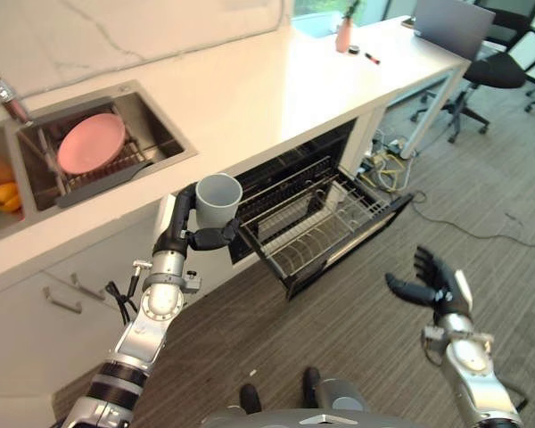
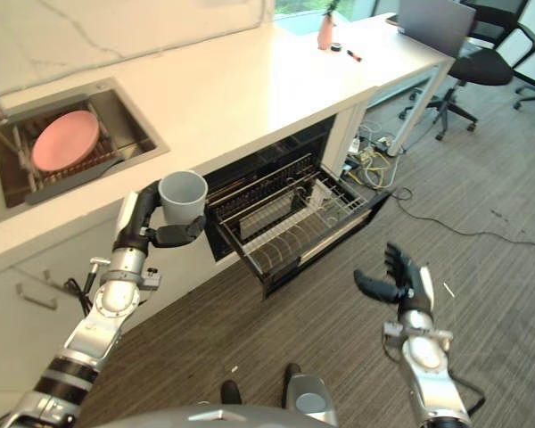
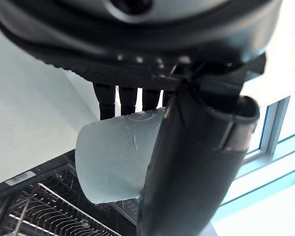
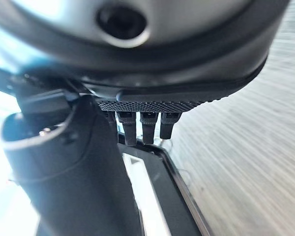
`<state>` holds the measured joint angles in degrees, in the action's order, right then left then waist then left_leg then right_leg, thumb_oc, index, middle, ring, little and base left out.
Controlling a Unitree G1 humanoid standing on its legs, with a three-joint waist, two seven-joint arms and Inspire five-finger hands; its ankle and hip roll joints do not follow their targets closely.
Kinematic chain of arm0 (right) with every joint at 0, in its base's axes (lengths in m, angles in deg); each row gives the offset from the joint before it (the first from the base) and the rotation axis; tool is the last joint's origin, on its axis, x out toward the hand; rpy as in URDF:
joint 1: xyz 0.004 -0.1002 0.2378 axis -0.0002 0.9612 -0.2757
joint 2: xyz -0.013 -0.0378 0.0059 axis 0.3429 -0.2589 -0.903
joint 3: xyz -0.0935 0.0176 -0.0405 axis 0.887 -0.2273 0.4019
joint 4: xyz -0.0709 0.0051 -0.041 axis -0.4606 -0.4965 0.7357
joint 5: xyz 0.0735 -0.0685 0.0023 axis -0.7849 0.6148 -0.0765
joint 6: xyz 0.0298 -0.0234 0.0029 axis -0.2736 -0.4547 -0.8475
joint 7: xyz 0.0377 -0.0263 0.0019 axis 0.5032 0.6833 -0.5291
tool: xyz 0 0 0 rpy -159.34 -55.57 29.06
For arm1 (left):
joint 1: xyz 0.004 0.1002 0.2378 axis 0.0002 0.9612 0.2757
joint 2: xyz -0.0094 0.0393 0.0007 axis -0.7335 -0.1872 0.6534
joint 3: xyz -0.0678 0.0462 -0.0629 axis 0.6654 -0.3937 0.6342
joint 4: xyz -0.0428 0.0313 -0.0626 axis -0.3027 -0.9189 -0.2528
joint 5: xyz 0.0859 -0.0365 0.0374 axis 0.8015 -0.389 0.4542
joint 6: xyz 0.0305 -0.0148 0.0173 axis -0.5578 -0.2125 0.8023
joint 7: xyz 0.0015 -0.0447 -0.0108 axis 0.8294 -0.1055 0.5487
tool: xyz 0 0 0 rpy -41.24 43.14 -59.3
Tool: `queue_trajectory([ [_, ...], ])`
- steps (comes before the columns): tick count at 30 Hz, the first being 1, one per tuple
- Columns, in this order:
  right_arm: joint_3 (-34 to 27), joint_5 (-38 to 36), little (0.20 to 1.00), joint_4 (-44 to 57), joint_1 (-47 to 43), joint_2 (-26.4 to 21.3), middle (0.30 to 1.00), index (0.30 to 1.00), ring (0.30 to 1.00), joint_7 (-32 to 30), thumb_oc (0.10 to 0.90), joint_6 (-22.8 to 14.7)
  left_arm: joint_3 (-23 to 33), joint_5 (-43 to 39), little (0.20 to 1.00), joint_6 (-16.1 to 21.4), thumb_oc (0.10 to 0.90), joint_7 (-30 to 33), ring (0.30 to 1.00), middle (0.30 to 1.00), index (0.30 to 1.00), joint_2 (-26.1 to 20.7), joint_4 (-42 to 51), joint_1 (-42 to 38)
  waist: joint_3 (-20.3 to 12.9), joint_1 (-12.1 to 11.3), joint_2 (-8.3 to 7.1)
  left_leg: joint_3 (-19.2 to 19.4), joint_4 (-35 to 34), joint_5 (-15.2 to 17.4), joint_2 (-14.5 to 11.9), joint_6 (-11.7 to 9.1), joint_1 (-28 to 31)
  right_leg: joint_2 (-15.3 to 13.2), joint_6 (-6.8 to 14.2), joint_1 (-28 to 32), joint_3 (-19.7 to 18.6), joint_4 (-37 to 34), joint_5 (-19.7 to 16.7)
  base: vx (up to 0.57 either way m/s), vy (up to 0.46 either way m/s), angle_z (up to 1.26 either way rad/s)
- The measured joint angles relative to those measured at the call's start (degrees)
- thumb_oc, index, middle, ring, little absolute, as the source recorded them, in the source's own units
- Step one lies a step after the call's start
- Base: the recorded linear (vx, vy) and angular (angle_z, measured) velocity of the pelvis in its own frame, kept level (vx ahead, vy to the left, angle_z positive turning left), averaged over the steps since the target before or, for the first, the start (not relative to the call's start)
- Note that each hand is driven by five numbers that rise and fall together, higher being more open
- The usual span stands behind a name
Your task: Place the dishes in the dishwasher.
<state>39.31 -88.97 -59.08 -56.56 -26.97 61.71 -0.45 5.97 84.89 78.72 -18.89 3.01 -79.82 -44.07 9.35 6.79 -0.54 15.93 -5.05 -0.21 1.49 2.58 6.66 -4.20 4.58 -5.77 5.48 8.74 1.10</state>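
The left hand (image 1: 189,234) held a grey cup (image 1: 218,199) upright, mouth up, with fingers behind the cup's wall and the thumb curled across its front. The cup hung in the air at 9 o'clock from the pulled-out rack (image 1: 314,225), just beside the rack's near corner and in front of the counter (image 1: 250,89) edge. In the left wrist view the cup (image 3: 115,160) showed between the fingers (image 3: 125,101) and the thumb (image 3: 196,162), with rack wires beneath it.

The right hand (image 1: 432,285) hovered over the floor (image 1: 481,178) at 4 o'clock from the rack, well apart from it, palm turned toward the dishwasher (image 1: 290,174). Its fingers were spread and relaxed, holding nothing.

The rack, of dark wire, stood drawn out of the dishwasher's opening under the counter. No dishes lay in it.

A pink plate (image 1: 91,143) lay tilted in the sink (image 1: 156,125), at 10 o'clock from the cup. A yellow item (image 1: 4,196) sat in the neighbouring basin at 8 o'clock from the plate. On the counter's far end stood a pink bottle (image 1: 343,36); at 2 o'clock from the rack stood an office chair (image 1: 490,71).
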Motion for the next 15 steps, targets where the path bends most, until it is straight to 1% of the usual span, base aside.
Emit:
queue_trajectory([
  [1,0.0,0.0,0.900,0.0,0.0,0.0,0.900,0.900,0.900,0.0,0.800,0.0,0.0,0.0,0.300,0.0,0.400,0.0,0.300,0.300,0.300,0.0,0.0,0.0,0.0,0.0,0.00,0.0,0.0,0.0,0.0,0.0,0.0,0.0,0.0,0.0,0.0,0.0,0.0,0.04,-0.095,-0.68],
  [2,-0.9,1.9,0.900,11.7,2.1,-2.0,0.900,0.900,0.900,0.0,0.800,-2.1,1.5,0.5,0.300,-0.5,0.400,0.1,0.300,0.300,0.300,1.9,-0.1,1.3,-0.9,1.9,1.40,0.1,0.5,0.1,-0.8,-0.5,0.7,0.7,-1.5,3.5,-0.2,-6.8,-3.1,0.10,-0.128,-0.67],
  [3,-0.5,3.7,0.900,17.0,0.5,-4.3,0.900,0.900,0.900,0.1,0.800,-2.2,2.0,1.5,0.300,-0.5,0.400,0.3,0.300,0.300,0.300,2.7,-0.1,1.2,-1.1,1.3,1.07,1.0,1.4,-0.1,-1.3,-0.8,1.2,1.0,-2.3,4.9,-2.1,-10.2,-4.1,0.11,-0.144,-1.69],
  [4,1.9,4.6,0.900,18.4,-5.9,-5.3,0.900,0.900,0.900,0.5,0.800,-2.5,3.1,2.2,0.300,-0.6,0.400,1.2,0.300,0.300,0.300,4.1,-1.4,1.1,-1.4,-0.6,1.08,1.0,1.4,-0.1,-2.4,-0.9,3.4,1.3,-1.1,5.9,-2.5,-11.5,-4.5,0.03,-0.122,-2.21],
  [5,4.3,4.8,0.900,18.7,-10.7,-4.9,0.900,0.900,0.900,0.9,0.800,-3.4,3.2,2.7,0.300,-0.6,0.400,1.9,0.300,0.300,0.300,5.1,-2.8,0.6,-2.1,-1.9,1.09,0.3,1.4,0.4,-2.9,-2.0,4.0,1.6,-0.2,6.6,-3.3,-12.6,-6.6,0.04,-0.076,-1.88],
  [6,5.3,5.5,0.900,18.2,-13.5,-4.6,0.900,0.900,0.900,1.4,0.800,-6.7,0.9,3.4,0.300,-0.6,0.400,1.8,0.300,0.300,0.300,5.0,-4.3,-1.2,-3.1,-1.5,1.66,-1.9,1.6,1.4,-3.9,-4.0,4.0,2.3,-1.5,7.0,-3.0,-13.7,-8.3,0.04,-0.092,-0.52],
  [7,5.3,5.6,0.900,18.3,-15.1,-4.4,0.900,0.900,0.900,1.7,0.800,-10.4,-2.9,4.9,0.300,-0.4,0.400,1.1,0.300,0.300,0.300,4.9,-4.4,-4.7,-3.3,-0.2,3.08,-2.4,0.4,2.3,-7.1,-5.6,3.3,3.9,-3.3,7.7,-0.8,-14.3,-8.2,0.03,-0.081,0.28],
  [8,5.7,5.4,0.900,17.0,-16.0,-3.1,0.900,0.900,0.900,1.8,0.800,-11.2,-4.9,6.4,0.300,-0.2,0.400,0.9,0.300,0.300,0.300,4.9,-4.1,-6.2,-3.5,0.0,3.13,-2.3,0.4,2.1,-7.6,-6.1,3.3,4.1,-3.6,8.0,-0.4,-14.2,-8.2,0.02,-0.054,0.44],
  [9,5.7,5.4,0.900,17.0,-16.0,-3.1,0.900,0.900,0.900,1.8,0.800,-11.2,-4.9,6.4,0.300,-0.2,0.400,0.9,0.300,0.300,0.300,4.9,-4.1,-6.2,-3.5,0.0,3.13,-2.3,0.4,2.1,-7.6,-6.1,3.3,4.1,-3.6,8.0,-0.4,-14.2,-8.2,0.01,-0.044,0.21],
  [10,6.6,4.1,0.900,15.1,-16.6,-1.7,0.900,0.900,0.900,2.0,0.800,-10.9,-6.4,8.4,0.300,0.5,0.400,1.0,0.300,0.300,0.300,4.9,-4.0,-7.6,-3.9,0.0,3.59,-2.5,0.4,1.8,-8.0,-6.3,3.0,4.4,-4.0,7.9,0.2,-14.1,-7.9,0.00,-0.051,0.20],
  [11,8.8,1.5,0.900,12.1,-16.7,-0.7,0.900,0.900,0.900,2.5,0.800,-10.6,-7.1,10.0,0.300,0.7,0.400,1.3,0.300,0.300,0.300,4.9,-3.9,-8.9,-4.0,-0.2,4.44,-2.9,0.3,1.3,-8.1,-6.8,2.7,4.5,-4.2,7.8,0.7,-14.1,-7.8,0.00,-0.073,0.24],
  [12,10.9,0.0,0.900,10.1,-16.7,0.3,0.900,0.900,0.900,2.8,0.800,-9.8,-7.2,10.1,0.300,0.7,0.400,1.7,0.300,0.300,0.300,4.8,-3.9,-9.4,-4.1,-0.2,5.35,-3.2,0.1,1.0,-8.1,-6.8,2.6,4.5,-4.2,7.8,0.9,-14.2,-7.8,-0.01,-0.066,0.18],
  [14,14.7,-4.3,0.900,7.6,-16.7,0.9,0.900,0.900,0.900,3.0,0.800,-9.0,-7.1,11.0,0.300,0.3,0.400,3.1,0.300,0.300,0.300,4.7,-4.0,-10.5,-3.9,-0.3,6.71,-3.6,-0.1,0.7,-8.1,-7.0,2.6,4.5,-4.3,7.8,1.2,-14.3,-7.8,0.00,-0.047,0.10],
  [15,14.7,-4.3,0.900,7.6,-16.7,0.9,0.900,0.900,0.900,3.0,0.800,-9.0,-7.1,11.0,0.300,0.3,0.400,3.1,0.300,0.300,0.300,4.7,-4.0,-10.5,-3.9,-0.3,6.71,-3.6,-0.1,0.7,-8.1,-7.0,2.6,4.5,-4.3,7.8,1.2,-14.3,-7.8,0.01,-0.033,0.13],
])
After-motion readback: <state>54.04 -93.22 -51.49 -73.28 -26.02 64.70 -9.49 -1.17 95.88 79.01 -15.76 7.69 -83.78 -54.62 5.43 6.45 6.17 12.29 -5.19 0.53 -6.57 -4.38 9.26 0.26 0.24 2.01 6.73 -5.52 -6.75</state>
